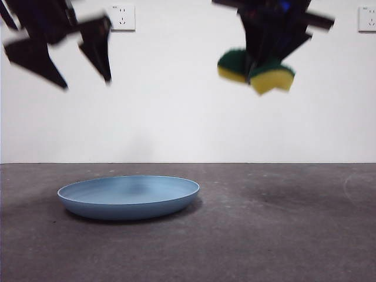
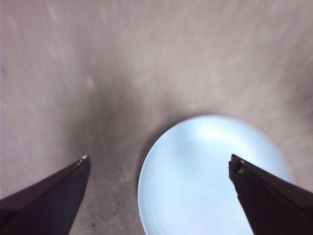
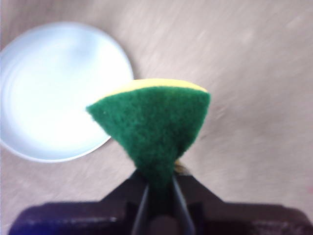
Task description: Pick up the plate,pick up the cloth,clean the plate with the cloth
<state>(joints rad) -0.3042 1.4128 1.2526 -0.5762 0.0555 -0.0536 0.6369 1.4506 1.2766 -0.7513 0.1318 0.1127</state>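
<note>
I am clenching the cloth point(image 3: 154, 125) in my right gripper point(image 3: 159, 191) above the plate point(image 1: 129, 197); my left gripper point(image 2: 159, 164), released, should be descending squarely onto its rim.

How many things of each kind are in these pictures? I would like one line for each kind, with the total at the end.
Wide round light blue plate, lying on the grey table: 1
Yellow sponge with a dark green scouring layer, held in the right claw: 1
White wall sockets: 2
Black robot claws, counting the open left claw: 2
Total: 6
</note>
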